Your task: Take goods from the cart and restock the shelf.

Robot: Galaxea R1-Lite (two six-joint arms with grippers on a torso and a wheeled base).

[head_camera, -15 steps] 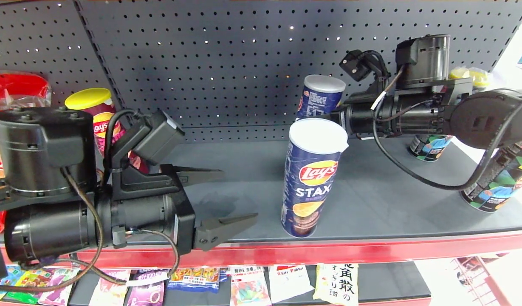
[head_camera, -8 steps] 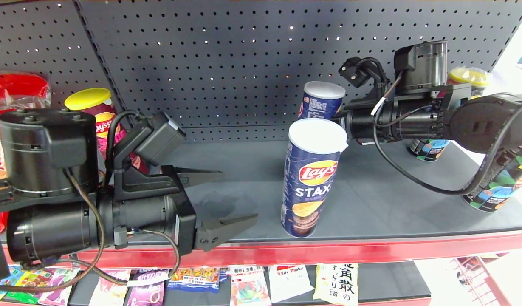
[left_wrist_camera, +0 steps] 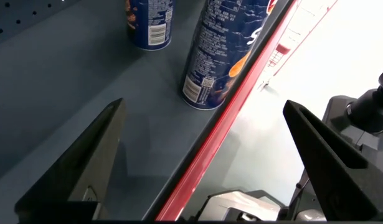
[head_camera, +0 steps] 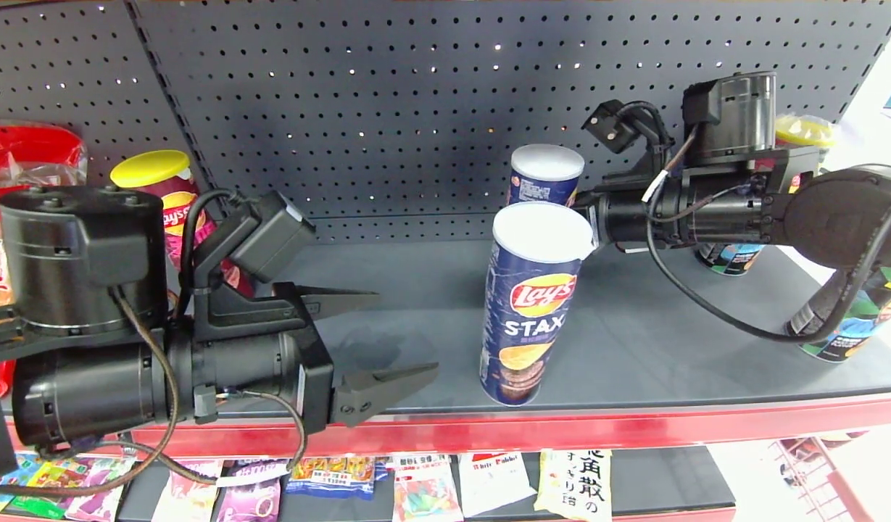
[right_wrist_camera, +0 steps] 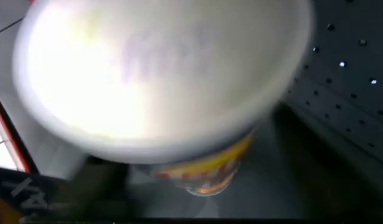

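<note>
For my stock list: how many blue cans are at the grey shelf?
2. The front can stands near the shelf's edge; the rear can is behind it, at the right tool. More may be hidden.

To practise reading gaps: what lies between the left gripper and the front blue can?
Only bare grey shelf separates the left gripper from the front blue can, as the head view shows.

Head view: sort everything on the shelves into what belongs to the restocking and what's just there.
Job: rear blue can standing by the back panel; front blue can near the edge; upper shelf.

Just there: yellow-lidded can and red bag at left; patterned cans at right; packets on the lower shelf.
</note>
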